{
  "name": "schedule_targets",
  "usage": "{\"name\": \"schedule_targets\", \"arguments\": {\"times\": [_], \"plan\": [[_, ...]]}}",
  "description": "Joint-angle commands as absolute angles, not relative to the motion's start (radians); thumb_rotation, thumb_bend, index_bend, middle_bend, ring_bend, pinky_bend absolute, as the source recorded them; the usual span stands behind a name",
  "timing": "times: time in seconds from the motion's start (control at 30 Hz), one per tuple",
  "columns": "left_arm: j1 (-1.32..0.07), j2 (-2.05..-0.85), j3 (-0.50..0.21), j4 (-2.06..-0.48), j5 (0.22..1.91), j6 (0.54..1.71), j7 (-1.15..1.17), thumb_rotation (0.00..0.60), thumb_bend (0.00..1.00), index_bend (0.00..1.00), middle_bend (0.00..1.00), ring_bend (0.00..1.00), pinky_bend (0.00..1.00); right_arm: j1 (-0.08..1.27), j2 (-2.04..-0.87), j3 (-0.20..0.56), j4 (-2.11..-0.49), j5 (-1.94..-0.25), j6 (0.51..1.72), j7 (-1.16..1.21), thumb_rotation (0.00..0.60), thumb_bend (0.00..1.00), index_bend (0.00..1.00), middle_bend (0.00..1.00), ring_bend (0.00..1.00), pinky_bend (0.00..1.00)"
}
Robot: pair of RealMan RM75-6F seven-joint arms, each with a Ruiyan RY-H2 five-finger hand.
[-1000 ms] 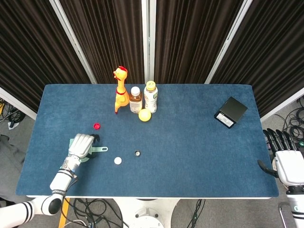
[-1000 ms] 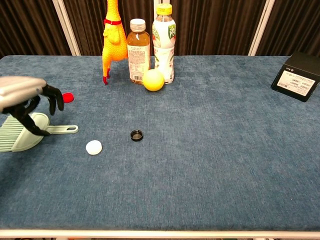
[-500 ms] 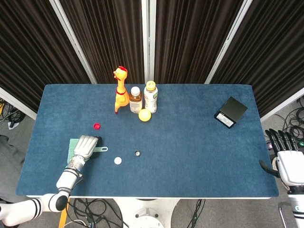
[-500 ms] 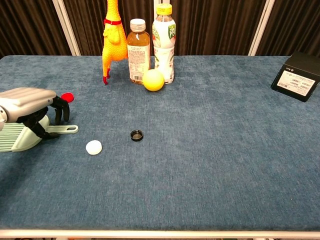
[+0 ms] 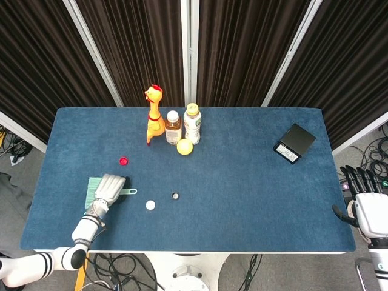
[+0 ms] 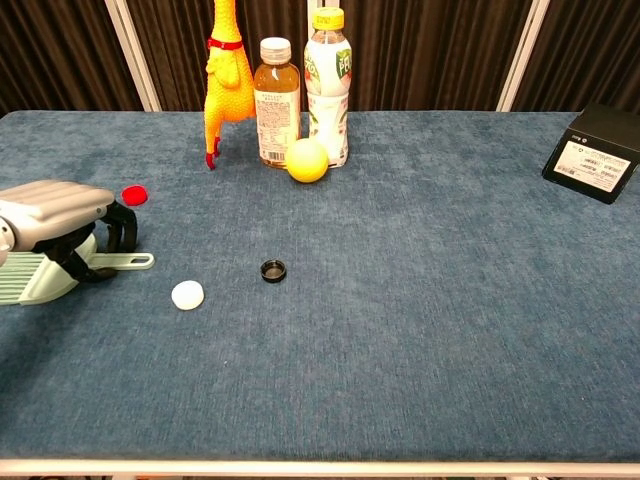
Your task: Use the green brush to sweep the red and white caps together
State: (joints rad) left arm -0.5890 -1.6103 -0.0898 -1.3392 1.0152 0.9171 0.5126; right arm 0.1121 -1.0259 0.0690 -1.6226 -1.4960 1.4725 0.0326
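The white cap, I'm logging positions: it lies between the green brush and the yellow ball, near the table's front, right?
Not quite: the chest view shows the white cap between the green brush and the black cap, not the yellow ball.

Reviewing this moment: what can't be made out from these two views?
- Whether the left hand actually grips the green brush: both views, fingers cover the handle's base.
- Brush bristle end: chest view, cut by the left edge.
- Right hand: head view only, partly cut by the right edge.
- Black box label: too small.
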Motion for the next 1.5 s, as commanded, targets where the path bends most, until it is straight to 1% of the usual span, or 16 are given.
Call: {"name": "schedule_targets", "arguments": {"times": [0.03,0.17,0.37,0.67,0.77,0.87,0.97,1.1,1.33,1.5], "plan": [[-0.591,-1.610,-0.084,-1.338,1.014,0.922,0.523,0.600,0.31,0.43,0.48,0.77,0.84,0.112,-1.026,0.069,-1.622,-1.496,1.471,0.033,0.600,0.15,0.00,0.06,0.00,0.00],[-0.595,-1.611,-0.074,-1.331,1.016,0.929,0.542,0.600,0.32,0.43,0.48,0.77,0.84,0.110,-1.026,0.070,-1.621,-1.498,1.473,0.035,0.600,0.14,0.00,0.06,0.00,0.00],[-0.588,-1.602,-0.067,-1.332,1.064,0.947,0.491,0.600,0.40,0.50,0.53,0.77,0.84,0.105,-1.027,0.071,-1.618,-1.499,1.479,0.044,0.600,0.14,0.00,0.06,0.00,0.00],[-0.554,-1.522,-0.049,-1.345,1.262,1.045,0.294,0.600,0.42,0.51,0.54,0.76,0.84,0.091,-1.023,0.071,-1.615,-1.511,1.502,0.058,0.600,0.14,0.00,0.07,0.00,0.00],[-0.558,-1.490,-0.049,-1.337,1.316,1.054,0.222,0.600,0.42,0.51,0.55,0.76,0.84,0.088,-1.021,0.071,-1.614,-1.514,1.508,0.064,0.600,0.14,0.00,0.07,0.00,0.01],[-0.579,-1.466,-0.056,-1.305,1.365,1.033,0.099,0.600,0.42,0.51,0.55,0.75,0.84,0.086,-1.017,0.071,-1.616,-1.520,1.511,0.077,0.600,0.15,0.00,0.07,0.00,0.01],[-0.610,-1.475,-0.069,-1.214,1.418,1.025,-0.021,0.600,0.43,0.51,0.55,0.73,0.84,0.085,-1.011,0.071,-1.622,-1.525,1.515,0.074,0.600,0.15,0.00,0.07,0.00,0.01],[-0.654,-1.521,-0.077,-1.056,1.474,1.015,-0.182,0.600,0.43,0.51,0.55,0.67,0.84,0.079,-0.996,0.071,-1.642,-1.528,1.523,0.061,0.600,0.15,0.00,0.07,0.00,0.01],[-0.721,-1.658,-0.076,-0.726,1.536,1.019,-0.529,0.600,0.44,0.51,0.55,0.66,0.84,0.066,-0.979,0.070,-1.680,-1.529,1.540,0.030,0.600,0.15,0.00,0.07,0.00,0.01],[-0.747,-1.752,-0.070,-0.543,1.559,1.050,-0.811,0.600,0.45,0.51,0.55,0.64,0.84,0.059,-0.965,0.069,-1.705,-1.523,1.539,0.021,0.600,0.15,0.00,0.07,0.00,0.01]]}}
